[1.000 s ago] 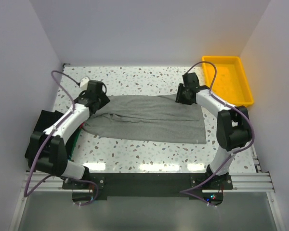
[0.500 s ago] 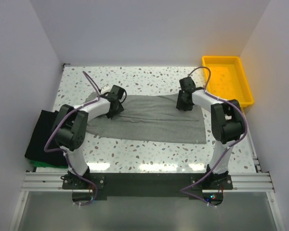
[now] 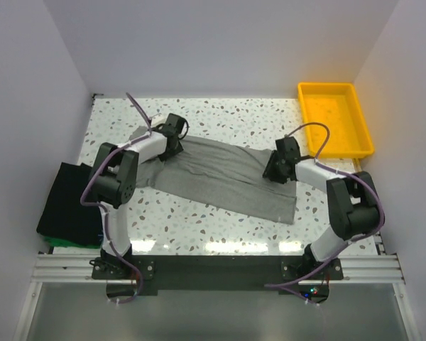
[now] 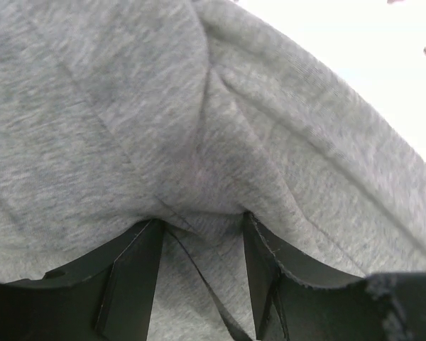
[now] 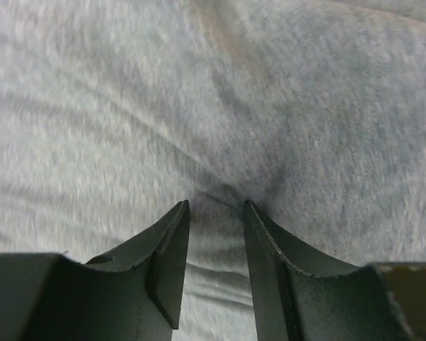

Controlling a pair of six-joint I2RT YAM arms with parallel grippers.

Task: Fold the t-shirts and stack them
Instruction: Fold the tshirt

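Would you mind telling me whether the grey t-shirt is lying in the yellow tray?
No, the grey t-shirt lies spread on the table, apart from the yellow tray.

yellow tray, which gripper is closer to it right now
Right. The right gripper is on the grey t-shirt, close to the near left corner of the yellow tray. The left gripper is at the shirt's opposite end, farther away.
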